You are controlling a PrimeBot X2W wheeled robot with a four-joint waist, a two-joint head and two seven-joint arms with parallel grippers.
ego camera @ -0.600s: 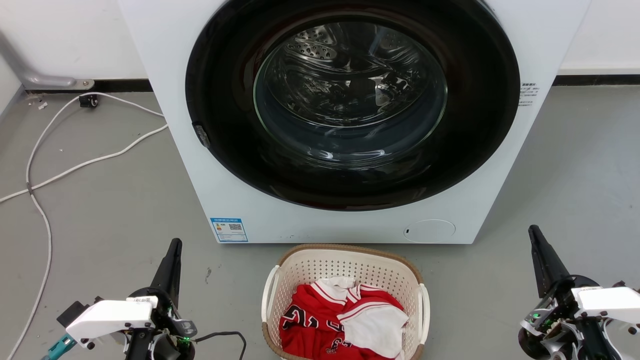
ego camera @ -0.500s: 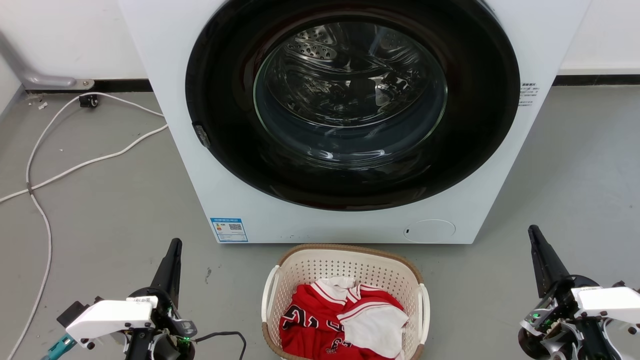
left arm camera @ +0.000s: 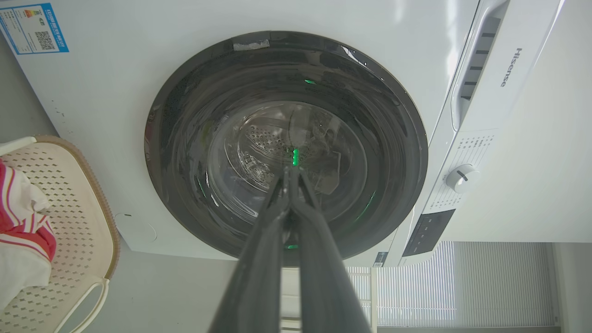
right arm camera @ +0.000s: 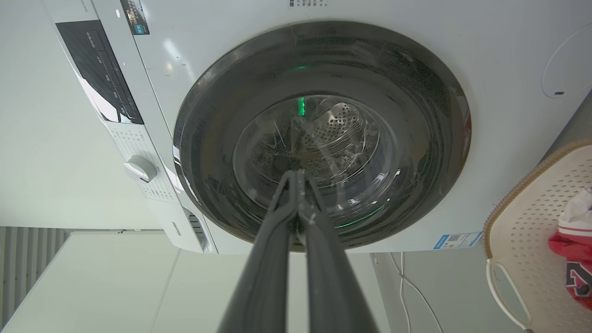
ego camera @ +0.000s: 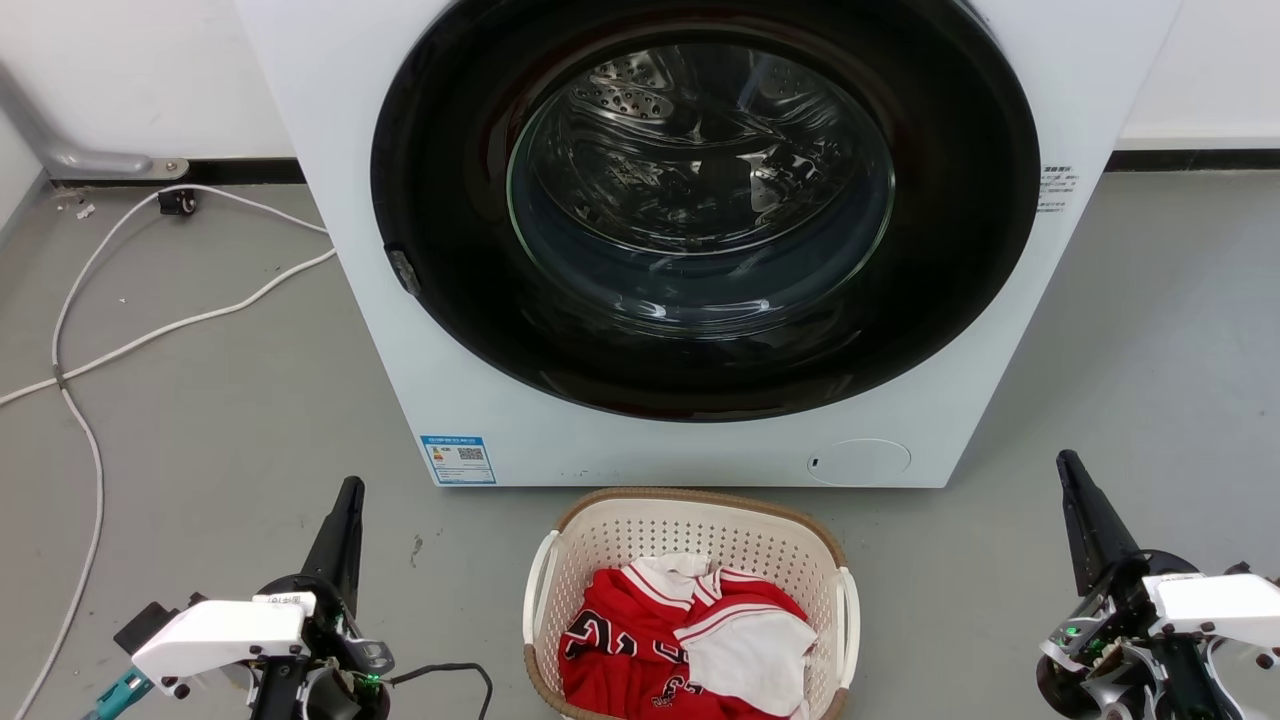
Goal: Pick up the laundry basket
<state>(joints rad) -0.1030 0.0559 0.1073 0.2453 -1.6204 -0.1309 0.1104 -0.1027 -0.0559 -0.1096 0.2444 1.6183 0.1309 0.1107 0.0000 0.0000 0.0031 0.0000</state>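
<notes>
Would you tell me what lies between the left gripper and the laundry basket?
In the head view, bare grey floor with a small dark scuff separates the left gripper from the laundry basket.

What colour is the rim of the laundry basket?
Brown, with a woven look, around the cream-white laundry basket; the head view shows it best.

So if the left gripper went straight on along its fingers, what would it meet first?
Probably the washer's round door: the shut left gripper points at its glass. The laundry basket sits off to one side of that line. Depth is unclear.
</notes>
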